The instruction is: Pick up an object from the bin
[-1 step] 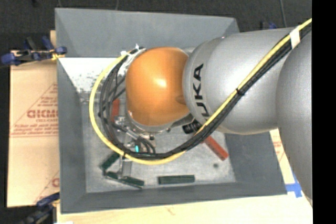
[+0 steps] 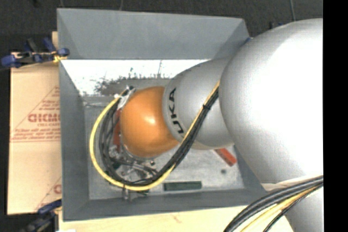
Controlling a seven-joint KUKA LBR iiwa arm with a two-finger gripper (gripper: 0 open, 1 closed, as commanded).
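Note:
My gripper [image 2: 126, 162] is low in the left half of the bin, and only dark parts of its body show under the arm's orange cover. A dark green flat strip [image 2: 182, 186] lies on the bin floor by the front wall, just right of the gripper. Further right, a red-orange piece [image 2: 227, 157] sticks out from under the arm, the rest of it hidden. What sits directly below the gripper is hidden.
The arm and its orange cover reach in from the right and hide most of the bin floor. A yellow and black cable loops round the cover on the left and front. Dark specks mark the floor by the back wall.

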